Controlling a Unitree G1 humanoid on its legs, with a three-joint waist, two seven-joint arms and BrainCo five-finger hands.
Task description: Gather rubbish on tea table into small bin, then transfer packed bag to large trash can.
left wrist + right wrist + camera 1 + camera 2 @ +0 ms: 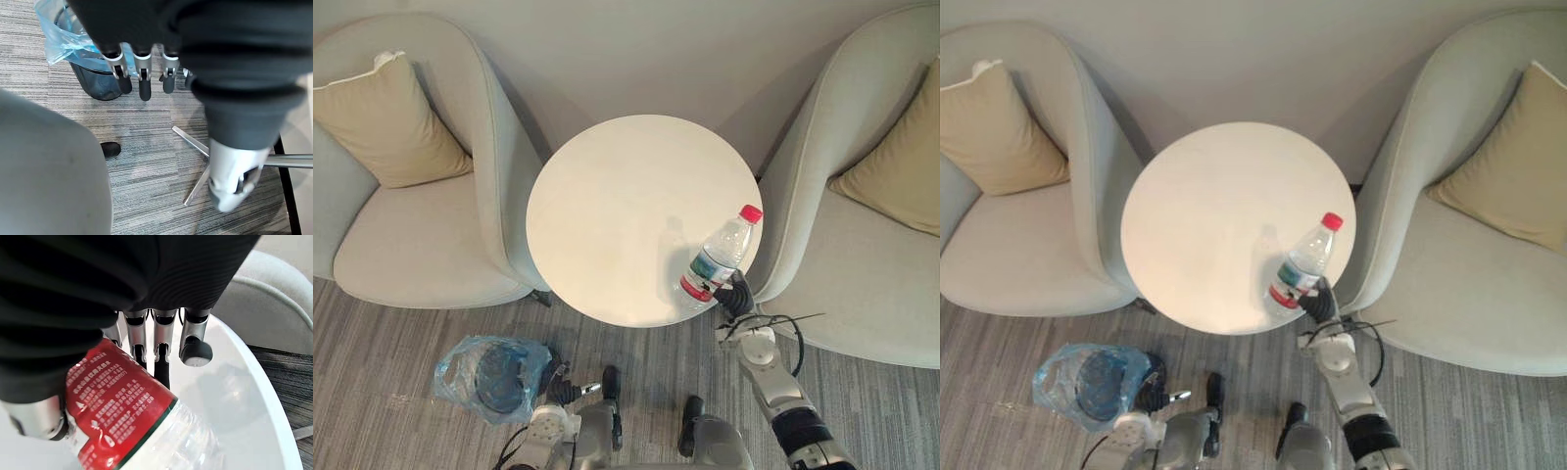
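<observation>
A clear plastic bottle (720, 257) with a red cap and a red and green label tilts over the right front edge of the round white tea table (617, 206). My right hand (736, 294) is closing on its lower end. In the right wrist view the label (117, 401) lies against the palm, between the curled fingers (164, 357) and the thumb. Down on the floor at the left stands the small dark bin (494, 377) lined with a blue bag. My left hand (558, 390) hangs open just beside it, fingers (142, 83) straight, holding nothing.
Light grey armchairs flank the table, one at the left (421, 235) and one at the right (871, 274), each with a tan cushion (386, 122). The table's metal feet (195, 142) spread over the striped grey carpet near the bin.
</observation>
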